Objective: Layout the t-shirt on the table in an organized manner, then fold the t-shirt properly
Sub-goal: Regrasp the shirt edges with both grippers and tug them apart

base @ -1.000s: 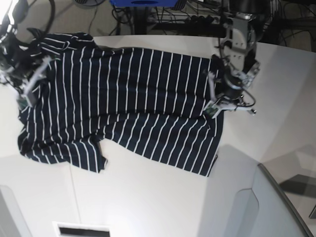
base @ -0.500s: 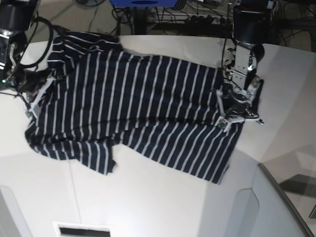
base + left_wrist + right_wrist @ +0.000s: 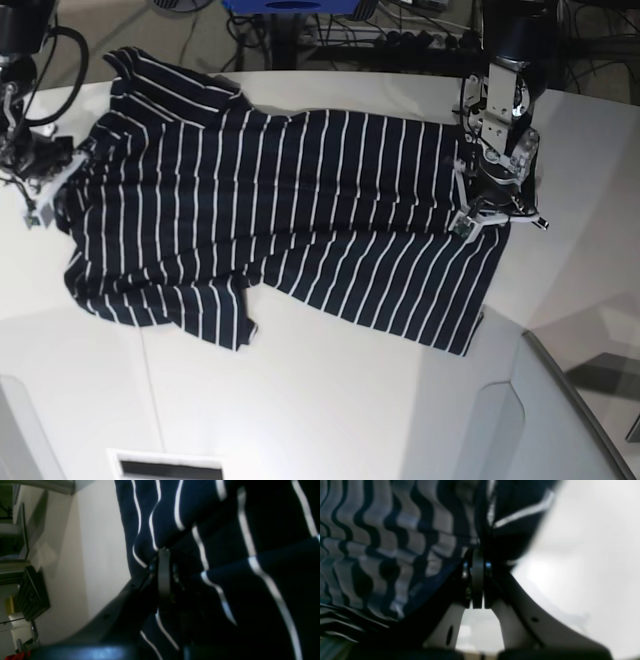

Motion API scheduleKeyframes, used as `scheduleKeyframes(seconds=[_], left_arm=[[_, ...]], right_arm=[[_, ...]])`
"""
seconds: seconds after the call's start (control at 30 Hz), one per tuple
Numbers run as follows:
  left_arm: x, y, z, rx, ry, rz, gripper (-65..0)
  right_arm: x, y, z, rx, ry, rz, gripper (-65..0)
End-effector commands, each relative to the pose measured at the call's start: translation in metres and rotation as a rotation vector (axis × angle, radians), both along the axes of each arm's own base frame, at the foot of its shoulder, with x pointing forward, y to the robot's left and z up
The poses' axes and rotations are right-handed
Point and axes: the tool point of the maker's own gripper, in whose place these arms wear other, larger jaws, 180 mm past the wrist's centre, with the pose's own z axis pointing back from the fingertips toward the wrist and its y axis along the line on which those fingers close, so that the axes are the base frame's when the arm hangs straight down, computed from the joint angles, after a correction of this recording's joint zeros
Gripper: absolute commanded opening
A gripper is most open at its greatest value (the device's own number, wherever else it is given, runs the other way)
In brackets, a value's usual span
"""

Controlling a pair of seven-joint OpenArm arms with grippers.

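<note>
The t-shirt [image 3: 280,220] lies spread across the far half of the table [image 3: 330,410], its length running side to side, with a sleeve bunched near the table's far-left corner and a folded-over flap on the side nearest the camera. The left gripper [image 3: 470,222] sits at the shirt's right-hand edge, close to the hem end, and the left wrist view shows its jaws pinched together with dark striped cloth [image 3: 225,542] gathered around them. The right gripper [image 3: 45,195] is at the shirt's left edge, near the shoulder; its jaws are closed too, with a tuck of fabric [image 3: 510,517] caught between them in the right wrist view. The main risk, as I judge it, is uneven tension: both grips appear to hold only a small pinch of edge cloth, so a hard outward pull could slip one corner free and let that end collapse. Because the grippers hold the shirt's far side, stretching from these points may leave the near flap and the lower hem corner still rucked. Dragging the cloth further toward the table's far-left edge could also send the sleeve over the side.
</note>
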Motion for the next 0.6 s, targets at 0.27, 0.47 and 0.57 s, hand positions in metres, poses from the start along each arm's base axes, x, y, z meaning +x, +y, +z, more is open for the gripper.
scheduleKeyframes(seconds=[0.27,0.47,0.57], left_arm=[[0.009,0.013,0.043,0.02,-0.066,0.071,-65.0],[-0.017,0.038,0.06,0.037,-0.035,0.105,-65.0],[-0.044,0.045,0.051,0.029,0.03,0.107,-65.0]], right_arm=[[0.028,0.027,0.084,-0.077,-0.271,0.124,-63.3],[-0.018,0.058,0.075,-0.045,-0.14,0.137,-49.7],[-0.03,0.073,0.067,-0.006,-0.125,0.128,-34.8]])
